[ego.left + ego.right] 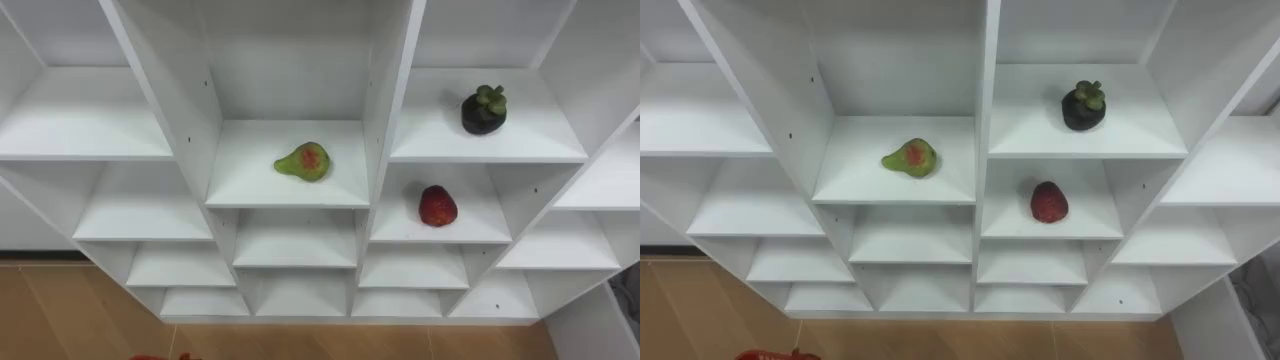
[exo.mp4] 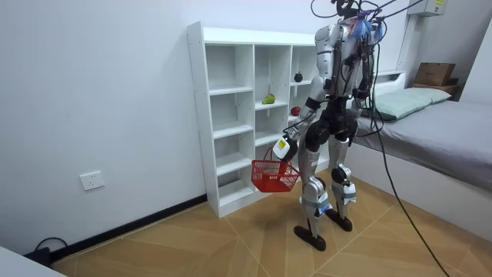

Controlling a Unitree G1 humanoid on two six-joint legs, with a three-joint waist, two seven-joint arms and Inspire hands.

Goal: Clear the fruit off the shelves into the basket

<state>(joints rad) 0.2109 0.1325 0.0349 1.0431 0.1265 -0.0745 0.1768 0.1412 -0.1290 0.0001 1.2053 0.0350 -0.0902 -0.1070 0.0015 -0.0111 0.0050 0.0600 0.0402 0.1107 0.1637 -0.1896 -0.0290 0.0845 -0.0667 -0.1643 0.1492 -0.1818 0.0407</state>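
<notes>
Red basket (image 2: 274, 177), rim just showing at the eye views' bottom edge, hung from the left hand (image 2: 285, 148), fingers curled round its handle. Green-and-red pear (image 1: 303, 161) lay on a middle-column shelf of the white closet (image 1: 385, 120); dark mangosteen (image 1: 484, 110) sat on a higher shelf one column right, red fruit (image 1: 437, 206) on the shelf directly beneath it. Robot stood on the wooden floor (image 2: 231, 246) facing the closet.

Closet (image 1: 985, 150): white, open compartments in rows and columns.
Pear (image 1: 910, 158): green with a red blush, lying on a middle-column shelf.
Mangosteen (image 1: 1084, 107): dark, green-capped, one column right, one shelf higher.
Strawberry (image 1: 1048, 202): red, directly below the mangosteen.
Floor (image 1: 700, 310): wooden.
Basket (image 1: 765, 355): red rim at the bottom edge.
</notes>
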